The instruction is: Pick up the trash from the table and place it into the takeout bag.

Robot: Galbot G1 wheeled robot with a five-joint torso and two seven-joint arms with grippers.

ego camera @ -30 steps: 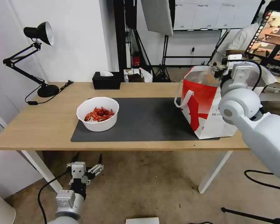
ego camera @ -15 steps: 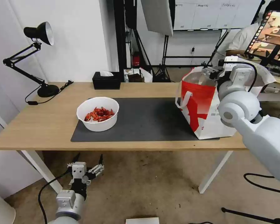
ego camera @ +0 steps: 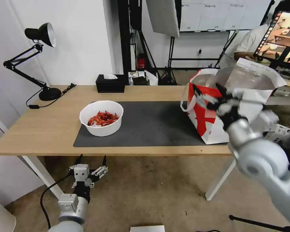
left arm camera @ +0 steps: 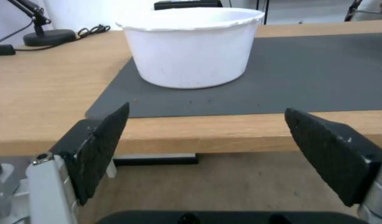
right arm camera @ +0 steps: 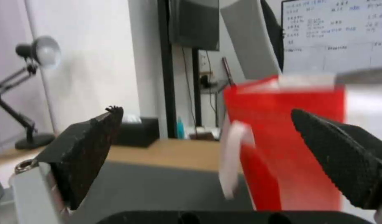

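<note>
Light-wood table (ego camera: 38,129) at mid-frame, bearing dark grey mat (ego camera: 151,124), desk lamp (ego camera: 49,93) far left, black tissue box (ego camera: 110,83) at back.

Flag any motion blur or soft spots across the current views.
Head view: right gripper and its forearm smeared in front of the takeout bag; bowl and table crisp. Right wrist view: bag and white strap streaked, background soft. Left wrist view: sharp on the bowl and left gripper.
</note>
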